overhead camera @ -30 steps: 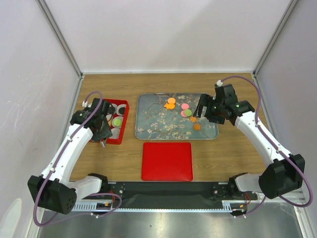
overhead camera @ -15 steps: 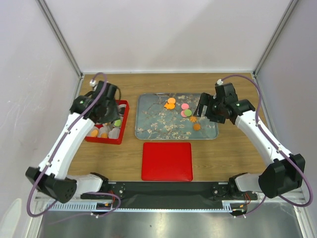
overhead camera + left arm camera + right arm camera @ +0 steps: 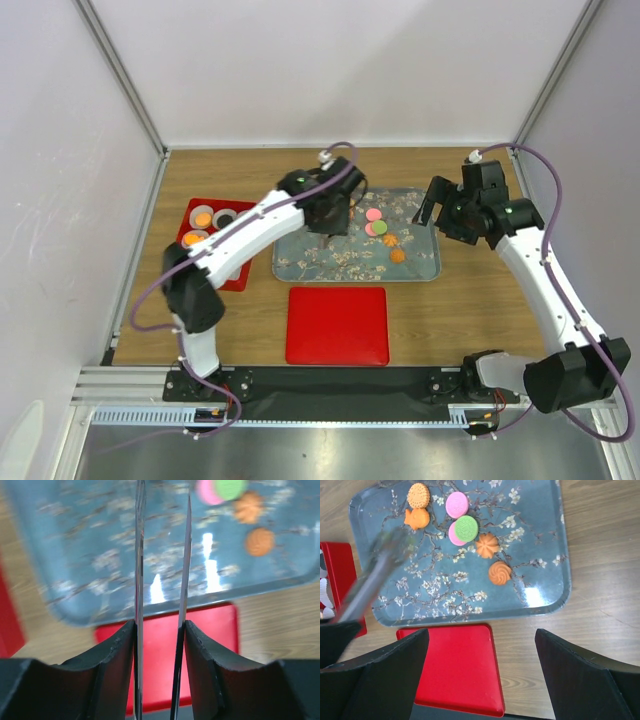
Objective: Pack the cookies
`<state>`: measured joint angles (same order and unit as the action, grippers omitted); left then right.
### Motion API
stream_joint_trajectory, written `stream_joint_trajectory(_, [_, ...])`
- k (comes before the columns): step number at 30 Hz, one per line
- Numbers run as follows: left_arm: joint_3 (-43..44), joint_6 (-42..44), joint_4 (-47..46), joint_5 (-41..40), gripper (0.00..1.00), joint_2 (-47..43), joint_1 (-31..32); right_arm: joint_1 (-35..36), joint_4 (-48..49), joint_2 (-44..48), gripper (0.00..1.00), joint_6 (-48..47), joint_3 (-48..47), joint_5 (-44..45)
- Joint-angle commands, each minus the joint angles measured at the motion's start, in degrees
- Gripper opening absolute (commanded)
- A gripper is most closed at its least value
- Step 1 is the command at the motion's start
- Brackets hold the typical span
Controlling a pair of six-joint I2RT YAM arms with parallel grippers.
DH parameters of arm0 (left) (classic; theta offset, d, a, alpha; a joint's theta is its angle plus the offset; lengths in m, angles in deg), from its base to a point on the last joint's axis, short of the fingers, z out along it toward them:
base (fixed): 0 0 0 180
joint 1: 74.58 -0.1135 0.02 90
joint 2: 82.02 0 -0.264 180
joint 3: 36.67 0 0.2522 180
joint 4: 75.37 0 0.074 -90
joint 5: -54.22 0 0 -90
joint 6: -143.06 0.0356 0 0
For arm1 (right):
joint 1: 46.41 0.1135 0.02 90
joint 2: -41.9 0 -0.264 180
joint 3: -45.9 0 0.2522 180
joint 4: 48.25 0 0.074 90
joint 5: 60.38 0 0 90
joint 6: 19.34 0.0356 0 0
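Note:
Several cookies [image 3: 466, 528], orange, pink and green, lie on the blue flowered tray [image 3: 547, 602], toward its far right; from above the cookies [image 3: 376, 224] sit just right of my left gripper [image 3: 328, 222]. My left gripper [image 3: 160, 630] is shut on metal tongs [image 3: 139, 555], whose two blades stand apart over the tray's middle with nothing between them. These tongs [image 3: 372, 577] show blurred in the right wrist view. My right gripper [image 3: 480, 635] is open and empty; in the overhead view the right gripper [image 3: 436, 214] hangs over the tray's right end.
A red box [image 3: 243, 278] with white paper cups [image 3: 224, 217] stands left of the tray; two cups hold orange cookies [image 3: 203, 219]. My left arm crosses over part of it. A flat red lid [image 3: 337, 325] lies on the wood in front of the tray.
My left arm has swung from the red box rightward to the tray, carrying the tongs. My right gripper has drawn back a little to the right, staying open.

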<state>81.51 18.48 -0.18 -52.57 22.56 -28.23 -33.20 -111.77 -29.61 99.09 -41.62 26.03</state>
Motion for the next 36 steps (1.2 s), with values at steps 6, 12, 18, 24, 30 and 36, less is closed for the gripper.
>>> stream_joint_trajectory(6, [18.78, 3.39, -0.52, 1.94, 0.48, 13.45, 5.42, -0.73, -3.68, 3.56, 0.95, -0.56, -2.18, 1.75])
stream_joint_trajectory(12, [21.70, 4.18, 0.80, 0.54, 0.48, 17.68, 6.91, -0.73, -4.56, 4.62, 0.95, -0.39, -2.09, 2.36])
stream_joint_trajectory(18, [21.61, 5.50, 1.06, -2.10, 0.48, 19.35, 8.14, -0.82, -4.82, 5.85, 0.96, -0.21, -1.39, 2.72])
stream_joint_trajectory(24, [21.79, 6.11, 0.88, -3.77, 0.48, 19.88, 8.85, -0.82, -4.82, 6.55, 0.96, -0.04, -0.60, 2.98])
stream_joint_trajectory(30, [22.93, 7.25, 1.41, -5.17, 0.48, 20.84, 9.11, -0.82, -4.82, 6.82, 0.95, -0.12, -0.07, 3.24])
stream_joint_trajectory(36, [23.98, 8.66, 1.94, -6.05, 0.48, 22.34, 9.64, -0.82, -4.65, 6.91, 0.96, -0.30, 0.10, 3.24])
